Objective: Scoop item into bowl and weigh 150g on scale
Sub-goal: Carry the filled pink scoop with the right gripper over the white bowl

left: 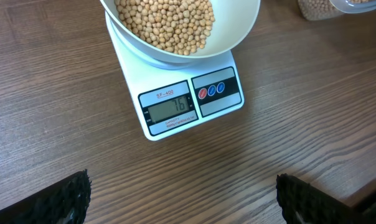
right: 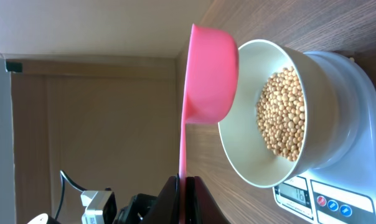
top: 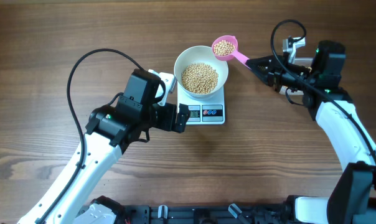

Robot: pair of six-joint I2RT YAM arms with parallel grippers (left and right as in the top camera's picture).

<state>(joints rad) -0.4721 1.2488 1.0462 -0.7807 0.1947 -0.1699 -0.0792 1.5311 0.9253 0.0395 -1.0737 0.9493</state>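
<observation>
A wooden table seen from above, with two robot arms reaching in from either side. In the middle a white bowl (top: 182, 62) sits on a small white scale (top: 211, 114). A layer of tan beans (top: 200, 78) covers the bottom of the bowl. In the left wrist view the scale's display appears to read 76, so the bowl looks roughly half filled for this task.

The right gripper (top: 253, 62) is clamped shut on the handle end of a pink scoop (top: 240, 57). The scoop's cup is full of beans and held level. It hangs at the far right edge of the bowl, overlapping the rim and slightly above it in the right wrist view. The handle runs straight back from the cup to the right arm, pointing away from the bowl. The bowl's centre lies off to one side of the line of the handle. Tipping would likely need a short move sideways, then a roll about the handle.

The left gripper (left: 183, 183) hovers spread wide and empty near the scale's front, facing the display and touching nothing.
</observation>
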